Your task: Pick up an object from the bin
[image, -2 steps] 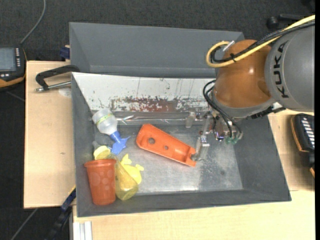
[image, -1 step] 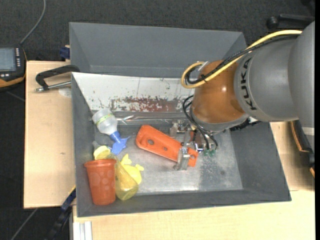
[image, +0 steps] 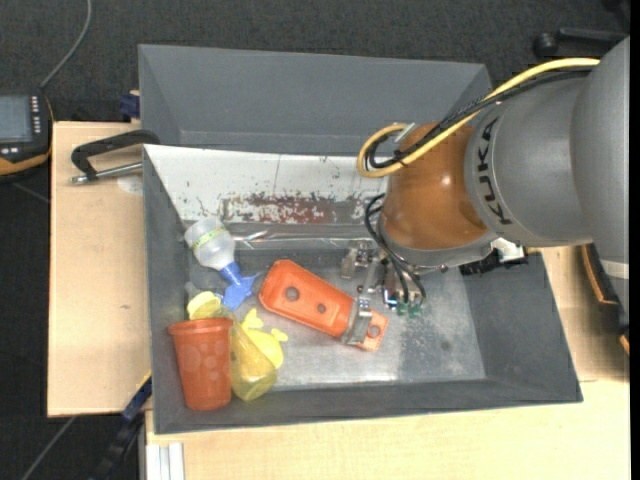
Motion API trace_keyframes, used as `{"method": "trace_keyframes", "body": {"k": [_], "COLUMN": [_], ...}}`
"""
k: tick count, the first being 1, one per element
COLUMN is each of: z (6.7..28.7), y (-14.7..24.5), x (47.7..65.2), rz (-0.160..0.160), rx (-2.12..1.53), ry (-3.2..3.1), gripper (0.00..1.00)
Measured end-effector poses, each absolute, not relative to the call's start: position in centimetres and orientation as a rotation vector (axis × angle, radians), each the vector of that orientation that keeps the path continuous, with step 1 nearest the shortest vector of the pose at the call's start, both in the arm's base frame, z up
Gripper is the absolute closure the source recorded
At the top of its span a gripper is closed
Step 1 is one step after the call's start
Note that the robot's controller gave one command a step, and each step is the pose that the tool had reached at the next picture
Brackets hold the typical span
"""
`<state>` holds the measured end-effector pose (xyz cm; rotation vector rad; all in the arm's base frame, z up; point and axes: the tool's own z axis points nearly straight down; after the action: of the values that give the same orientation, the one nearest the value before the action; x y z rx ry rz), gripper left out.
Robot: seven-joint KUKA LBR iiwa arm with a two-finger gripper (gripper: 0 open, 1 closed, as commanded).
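While the grey KUKA arm (image: 560, 158) leans in from the right over the grey metal bin (image: 300, 98), its gripper (image: 372, 306) is down close to the bin floor, a little right of the middle. It is at the right end of an orange oblong piece (image: 303, 300), a rounded body with two dark spots on its top face, which lies tilted across the floor with its left end farther away and its right end nearer. Whether the gripper is open, closed or gripping that piece cannot be told, because the wrist's orange cover (image: 435, 198) and a bundle of cables (image: 392, 150) stand over it. Just left of the orange piece, a clear bottle (image: 208, 242) lies with a blue piece (image: 236, 289) at its near end. In the near left corner an orange cup (image: 204, 361) stands upright, touching a yellow crumpled thing (image: 256, 354) on its right. The bin floor to the right of the gripper is bare grey metal with dark specks.
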<state>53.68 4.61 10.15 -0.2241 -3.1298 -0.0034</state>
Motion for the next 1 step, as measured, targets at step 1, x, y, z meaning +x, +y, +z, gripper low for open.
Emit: {"method": "trace_keyframes", "body": {"k": [1], "z": [10.45], "y": [6.87], "x": [55.03], "rz": [-0.007], "rx": [-0.256], "ry": [-3.138], "gripper": [0.00]}}
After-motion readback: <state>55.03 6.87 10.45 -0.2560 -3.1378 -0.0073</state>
